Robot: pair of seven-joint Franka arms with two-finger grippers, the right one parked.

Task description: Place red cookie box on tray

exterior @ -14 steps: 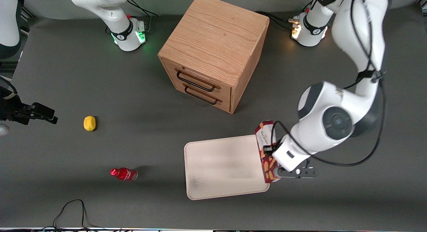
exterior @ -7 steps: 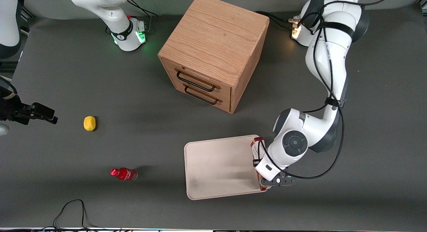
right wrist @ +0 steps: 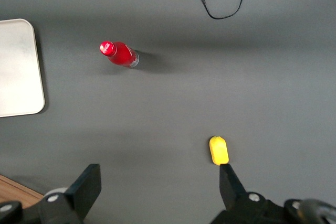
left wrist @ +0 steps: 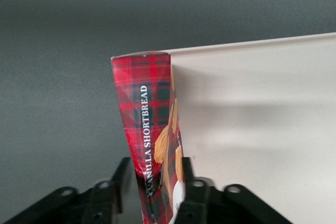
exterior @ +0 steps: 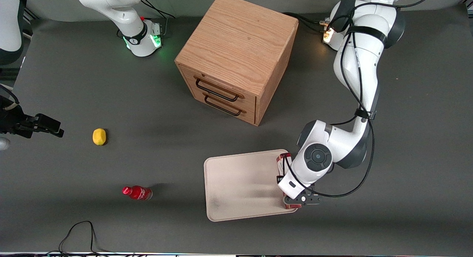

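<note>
Surface (exterior: 74,83): grey. Cabinet (exterior: 236,57) is farther from the camera than tray (exterior: 240,187). Tray lies flat on the surface. Box (left wrist: 152,129) sits over the tray's edge toward the working arm's end, on its narrow side. Pincer (left wrist: 157,198) is letting go of the box at one end.

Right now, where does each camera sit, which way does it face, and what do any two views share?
Front view: high up, looking down on the table; both arms show.
Left wrist view: on the working arm, facing past the gripper, opening around the red cookie box at the tray edge.
Right wrist view: parked arm's wrist, facing down; its fingers show.
Shared: the tray appears in all three.
</note>
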